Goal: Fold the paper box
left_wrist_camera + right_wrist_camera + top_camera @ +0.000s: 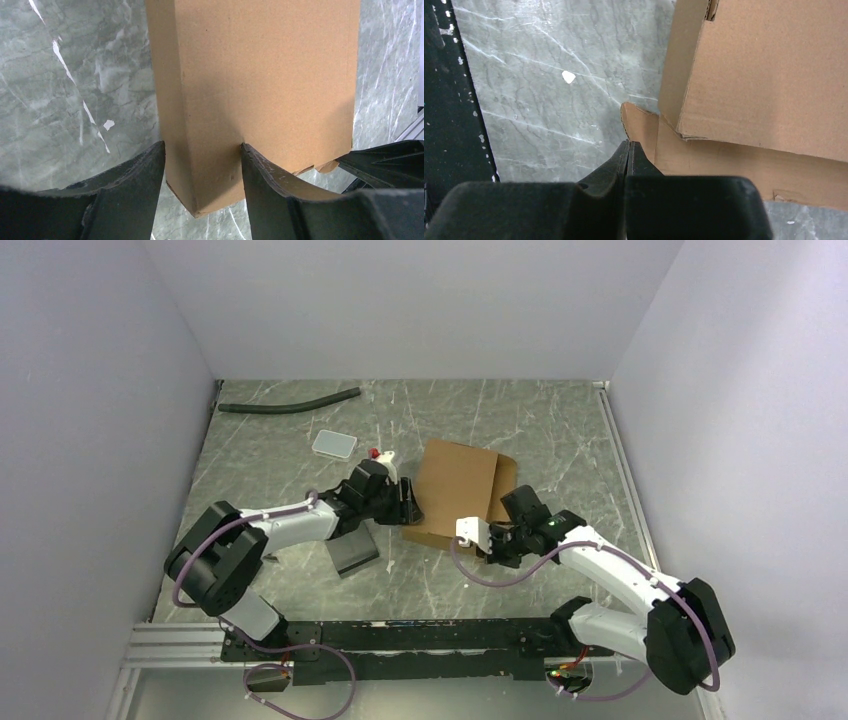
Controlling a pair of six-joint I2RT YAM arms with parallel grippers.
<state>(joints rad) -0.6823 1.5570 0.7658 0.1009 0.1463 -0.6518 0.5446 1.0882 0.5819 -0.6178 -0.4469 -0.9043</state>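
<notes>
You are working on the paper box [455, 485] at mid-table [560, 430], seemingly mostly formed, with your left gripper [202, 150] straddling its corner, grip unclear, and your right gripper [629, 146], clenched empty, sitting at an unfolded flap [641, 127].

The plain brown cardboard paper box [455, 490] is one even tan, with no print. The stone-look worktop [560, 430] is grey-green, veined with thin white streaks. At far left, a curved hose [290, 403] is dark green and a small rectangular lid [334, 444] is pale and translucent. The flat rectangular slab [352, 552] at near left is black. The left claw [202, 147] and right claw [629, 145] are matt black.
</notes>
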